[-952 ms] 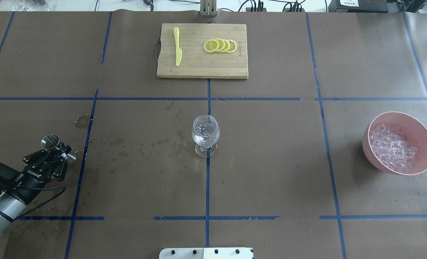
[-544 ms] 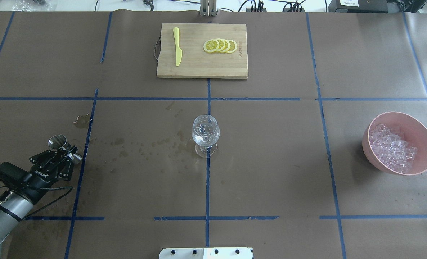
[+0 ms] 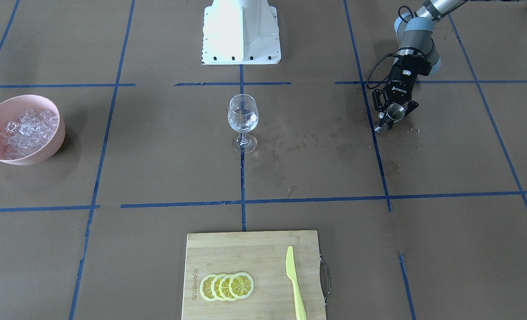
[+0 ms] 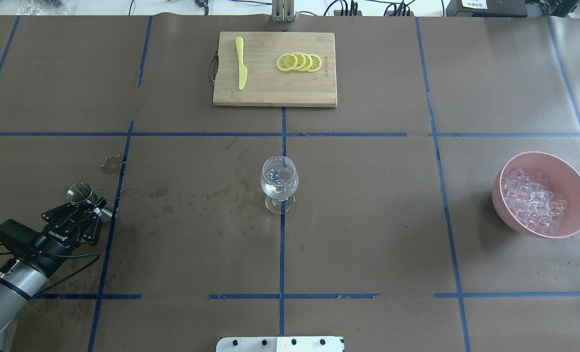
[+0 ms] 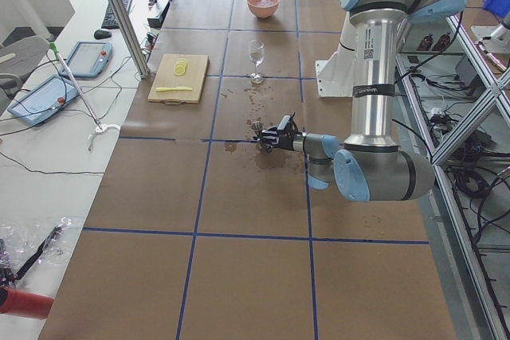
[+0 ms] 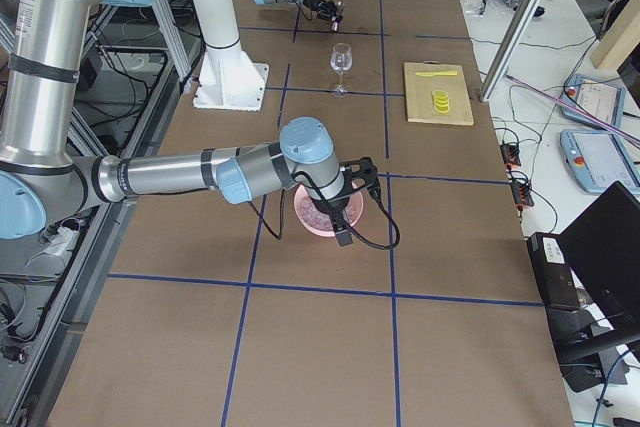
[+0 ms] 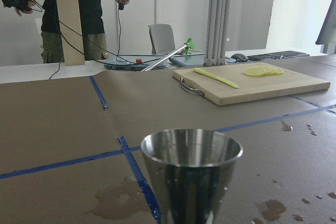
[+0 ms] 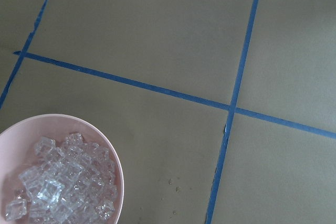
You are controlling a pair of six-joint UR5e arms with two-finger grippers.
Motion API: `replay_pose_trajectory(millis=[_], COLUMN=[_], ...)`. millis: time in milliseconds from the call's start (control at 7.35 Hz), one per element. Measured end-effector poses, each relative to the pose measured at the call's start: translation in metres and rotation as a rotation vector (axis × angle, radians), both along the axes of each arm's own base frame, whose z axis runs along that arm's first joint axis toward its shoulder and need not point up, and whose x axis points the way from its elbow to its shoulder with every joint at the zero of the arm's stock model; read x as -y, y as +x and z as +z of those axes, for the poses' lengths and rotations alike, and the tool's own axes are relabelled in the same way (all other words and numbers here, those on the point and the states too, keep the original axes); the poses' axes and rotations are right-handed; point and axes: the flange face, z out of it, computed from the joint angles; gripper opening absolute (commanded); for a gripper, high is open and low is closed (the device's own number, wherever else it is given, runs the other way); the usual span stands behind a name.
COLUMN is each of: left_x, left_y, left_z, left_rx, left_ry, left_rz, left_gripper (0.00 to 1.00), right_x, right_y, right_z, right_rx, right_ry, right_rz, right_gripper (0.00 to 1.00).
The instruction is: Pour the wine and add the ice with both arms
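Wine [image 3: 243,123]: small clear measure, low in stemmed glass [image 4: 279,178], which stands upright at centre of table [image 4: 368,220].
Ice [image 4: 533,201]: glittering heap of clear cubes in pink bowl [image 4: 574,186], robot's right side.
Left arm [image 4: 4,291]: low over table; left gripper [image 4: 92,205] clamped on steel jigger [image 4: 79,192].
Right arm [image 6: 170,175]: stretched out, wrist above bowl; right gripper [image 6: 341,219] open and empty.

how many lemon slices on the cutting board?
4 lemon slices, overlapping in one row on the cutting board, to the right of the yellow knife in the overhead view. The overlap could hide another.
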Motion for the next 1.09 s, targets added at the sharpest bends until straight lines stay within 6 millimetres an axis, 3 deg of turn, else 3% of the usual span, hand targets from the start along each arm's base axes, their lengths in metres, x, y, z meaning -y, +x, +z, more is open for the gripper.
replay_pose_trajectory(millis=[272,1088], left_x=[-0.0004,-0.0010], left_y=[0.0004,0.0015], left_z=[0.0028,0.0053], left_rx=[0.007,0.013], left_ry=[-0.001,-0.001], left_rz=[0.001,0.002], left_gripper=[0.26,0.43], right_x=[0.0000,0.0001], right_y=[-0.0001,0.0003], right_z=[0.0005,0.0010], right_rx=[0.000,0.000], right_ry=[-0.001,-0.002], right_rz=[0.000,0.001], right_gripper=[1.00,1.00])
